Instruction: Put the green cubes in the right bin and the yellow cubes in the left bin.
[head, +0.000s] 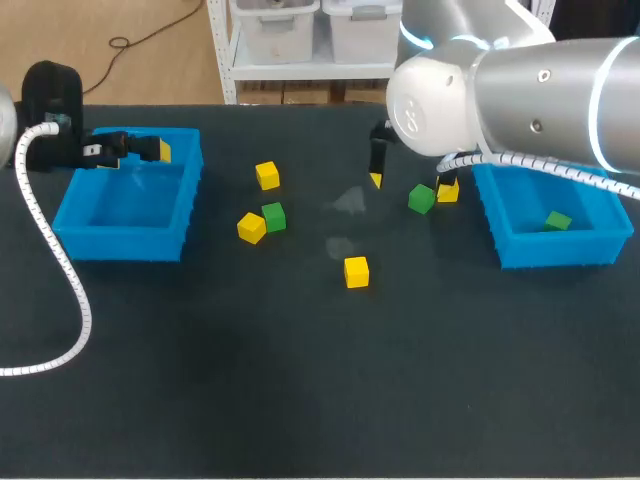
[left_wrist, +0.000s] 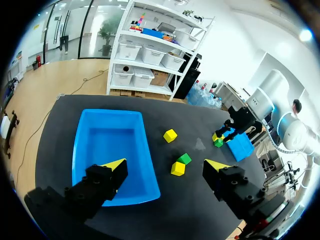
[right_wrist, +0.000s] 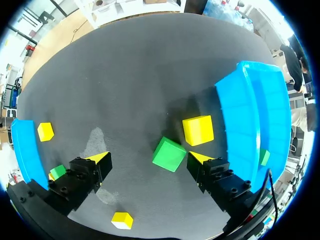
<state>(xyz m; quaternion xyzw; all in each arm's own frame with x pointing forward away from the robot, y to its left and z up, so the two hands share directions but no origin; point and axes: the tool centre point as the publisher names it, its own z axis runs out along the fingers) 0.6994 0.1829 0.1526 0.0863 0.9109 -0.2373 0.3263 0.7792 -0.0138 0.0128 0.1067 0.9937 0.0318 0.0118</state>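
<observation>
The left blue bin (head: 125, 243) holds no cube that I can see. My left gripper (head: 130, 150) hangs open over its far edge, and in the left wrist view (left_wrist: 165, 167) nothing is between the fingers. The right blue bin (head: 555, 250) holds one green cube (head: 558, 221). My right gripper (head: 411, 182) stands open above a green cube (head: 421, 198) (right_wrist: 169, 154), which lies between the spread fingers (right_wrist: 97, 162) without touching them. A yellow cube (head: 448, 190) (right_wrist: 198, 130) sits just beyond it, by the bin wall (right_wrist: 235, 120).
Mid-table lie a yellow cube (head: 267, 175), a yellow cube (head: 251, 227) touching a green cube (head: 273, 216), and a lone yellow cube (head: 356, 271) nearer the front. A white cable (head: 60, 260) trails from my left arm across the table's left side.
</observation>
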